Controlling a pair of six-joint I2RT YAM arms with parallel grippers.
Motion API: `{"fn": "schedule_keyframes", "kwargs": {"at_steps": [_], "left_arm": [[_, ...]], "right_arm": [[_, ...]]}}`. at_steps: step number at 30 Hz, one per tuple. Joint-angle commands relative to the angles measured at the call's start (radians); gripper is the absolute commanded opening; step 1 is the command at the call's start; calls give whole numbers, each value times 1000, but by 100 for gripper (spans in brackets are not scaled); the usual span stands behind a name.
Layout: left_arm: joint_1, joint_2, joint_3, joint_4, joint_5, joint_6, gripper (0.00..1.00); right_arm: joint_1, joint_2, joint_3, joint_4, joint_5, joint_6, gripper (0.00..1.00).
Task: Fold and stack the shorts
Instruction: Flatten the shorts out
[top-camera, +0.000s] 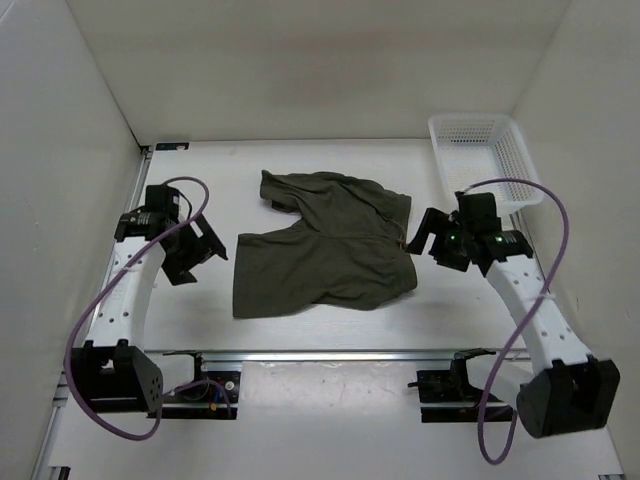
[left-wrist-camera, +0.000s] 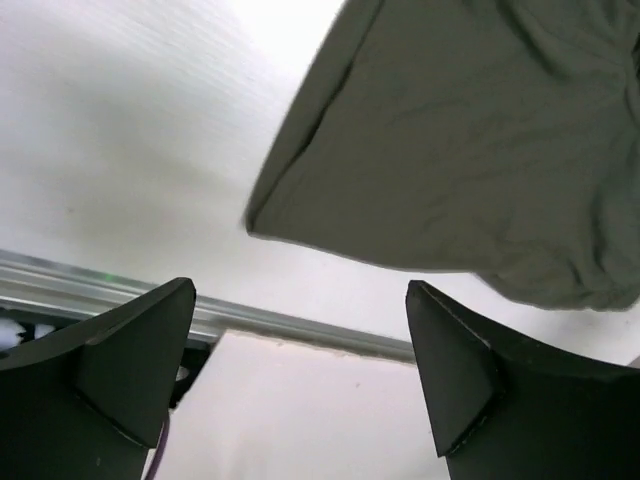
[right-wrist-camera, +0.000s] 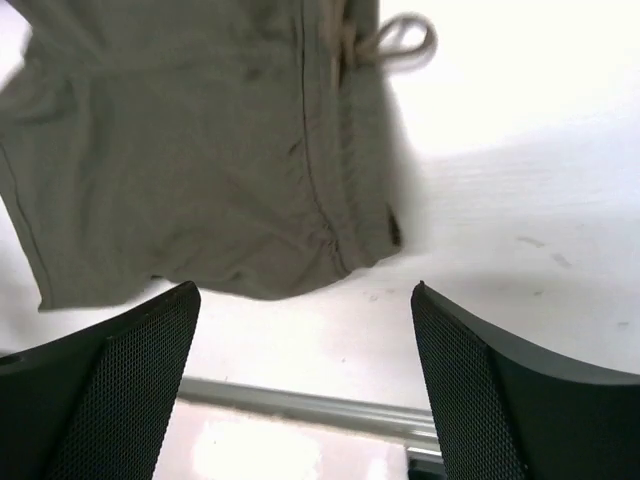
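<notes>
1. Shorts (top-camera: 325, 245) lie spread open in the middle of the tabletop (top-camera: 330, 335), unfolded, waistband to the right, both legs pointing left.
2. The far leg's hem is rumpled; the near leg lies flatter.
3. Left end effector (left-wrist-camera: 300, 288) hovers just off the near leg's hem, fingers spread wide, nothing between them.
4. Right end effector (right-wrist-camera: 305, 290) hangs beside the waistband, also wide apart and gripping nothing.
5. A pale drawstring (right-wrist-camera: 390, 38) loops out from the waistband onto the tabletop.
6. A white plastic basket (top-camera: 485, 160) sits at the far right corner, well apart from the shorts.
</notes>
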Motion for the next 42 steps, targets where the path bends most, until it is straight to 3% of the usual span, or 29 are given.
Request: {"fn": "schedule_keyframes", "kwargs": {"at_steps": [1, 2, 4, 5, 6, 7, 8, 13, 16, 17, 20, 24, 30, 32, 37, 42], "left_arm": [[41, 24, 119, 55, -19, 50, 99], [41, 54, 161, 55, -19, 50, 99], [11, 170, 250, 79, -19, 64, 88], [-3, 215, 337, 90, -19, 81, 80], [-20, 262, 383, 111, -19, 90, 64], [-43, 371, 431, 111, -19, 90, 59], [-54, 432, 532, 111, -28, 104, 58], [-89, 770, 834, 69, -38, 104, 59], [-107, 920, 960, 56, -5, 104, 62], [-107, 978, 988, 56, 4, 104, 70], [-107, 1063, 1102, 56, 13, 104, 80], [-127, 1204, 1301, 65, -33, 95, 79], [-127, 1301, 1412, 133, -42, 76, 82], [-127, 1338, 1438, 153, -12, 76, 85], [-138, 1450, 1533, 183, 42, 65, 82], [-161, 1487, 1533, 229, 110, 55, 72]], "right_arm": [[-4, -66, 45, -20, 125, -58, 91], [-4, -54, 81, -20, 136, -59, 91], [-4, 15, 124, -20, 145, -68, 90], [-4, 76, 167, -20, 135, -77, 83], [-4, 108, 187, -2, 122, -77, 79], [-4, 145, 207, 24, 113, -77, 75], [-4, 229, 233, 24, 113, -77, 65], [-4, 499, 483, 37, 52, -98, 44], [-4, 703, 627, 26, 61, -98, 44], [-4, 742, 663, 26, 61, -98, 44], [-4, 897, 821, -15, 85, -98, 51], [-4, 1059, 1009, -71, 156, -85, 58], [-4, 1237, 1195, -103, 156, -65, 68], [-4, 1247, 1206, -112, 156, -65, 75], [-4, 1277, 1206, -112, 156, -65, 75], [-4, 1287, 1206, -103, 147, -74, 61]]}}
